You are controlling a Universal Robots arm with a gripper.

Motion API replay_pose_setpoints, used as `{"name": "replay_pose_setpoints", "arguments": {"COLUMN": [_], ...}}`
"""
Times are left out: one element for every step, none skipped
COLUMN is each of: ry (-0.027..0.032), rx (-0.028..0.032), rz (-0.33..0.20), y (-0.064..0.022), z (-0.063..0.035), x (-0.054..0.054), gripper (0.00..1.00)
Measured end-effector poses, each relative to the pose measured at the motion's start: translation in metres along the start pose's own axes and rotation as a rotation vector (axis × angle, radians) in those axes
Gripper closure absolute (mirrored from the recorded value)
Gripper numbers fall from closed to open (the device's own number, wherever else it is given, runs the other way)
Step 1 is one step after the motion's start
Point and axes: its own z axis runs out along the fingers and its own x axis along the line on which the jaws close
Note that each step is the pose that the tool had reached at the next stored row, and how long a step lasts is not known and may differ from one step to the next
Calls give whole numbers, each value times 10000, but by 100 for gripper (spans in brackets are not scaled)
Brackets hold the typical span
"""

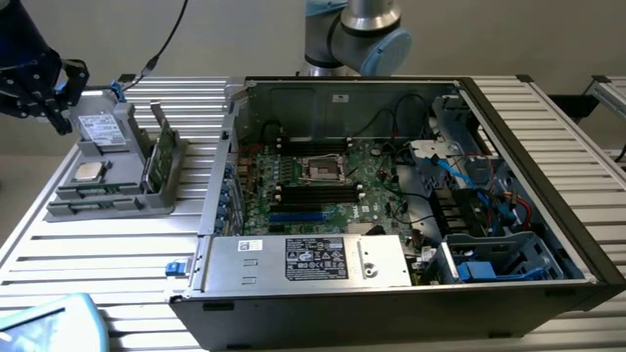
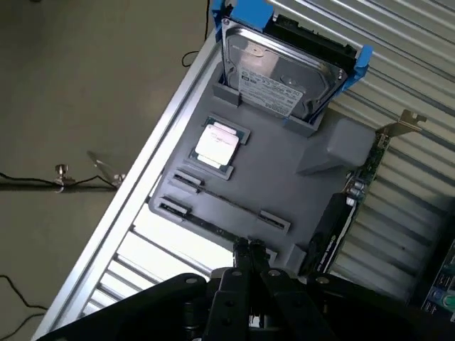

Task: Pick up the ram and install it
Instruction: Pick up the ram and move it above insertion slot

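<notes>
Gripper (image 2: 249,250): fingers closed tip to tip, holding nothing, poised above the near end of the grey parts tray (image 2: 284,167) and judged clear of it

Ram (image 2: 202,226): directly under the fingertips, standing on its long edge in the tray's outermost slotted holder, seen as a thin dark strip. End brackets keep it upright, so its top edge is offered for a pinch from above. A second, similar holder lies just inboard; it appears occupied too

Next inboard, the square silver processor (image 2: 219,145) sits flat in its recess. At the tray's far end the hard drive (image 2: 281,71) leans in a blue bracket (image 2: 249,11)

A green expansion card (image 2: 366,174) stands on edge along one side of the tray, near one end of the ram; room is tighter there. The tray's opposite side runs close to the table (image 1: 98,249) edge, with floor (image 2: 71,85) beyond

Past the card side of the tray lies the open computer case (image 1: 391,323). Its motherboard memory slots (image 1: 318,192) are exposed, with walls and cables close around them
</notes>
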Motion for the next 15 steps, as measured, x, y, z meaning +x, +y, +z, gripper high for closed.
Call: {"name": "replay_pose_setpoints", "arguments": {"ry": [8, 17, 26, 38, 49, 66, 97, 131, 165, 201, 235, 267, 299, 325, 340], "rx": [-48, -91, -129, -162, -194, -220, -224, -225, -226, -226, -226, -226, -223, -217, -205], "rz": [-193, -381, -561, -742, -921, -1102, -1284, -1460, -1639, -1826, -2003, -2186, -2363, -2541, -2712], "y": [0, 0, -1, 0, -1, -1, -1, -1, -1, -2, -2, -2, -2, -2, -1], "z": [0, 1, 2, 3, 5, 6, 7, 7, 7, 6, 7, 7, 7, 6, 7], "x": [0, 0, 0, 0, 0, 0, 1, 1, 0, 0, 0, 0, 0, 0, 0], "gripper": [89, 89, 89, 89, 89, 89, 89, 89, 89, 89, 89, 89, 89, 89, 89]}}
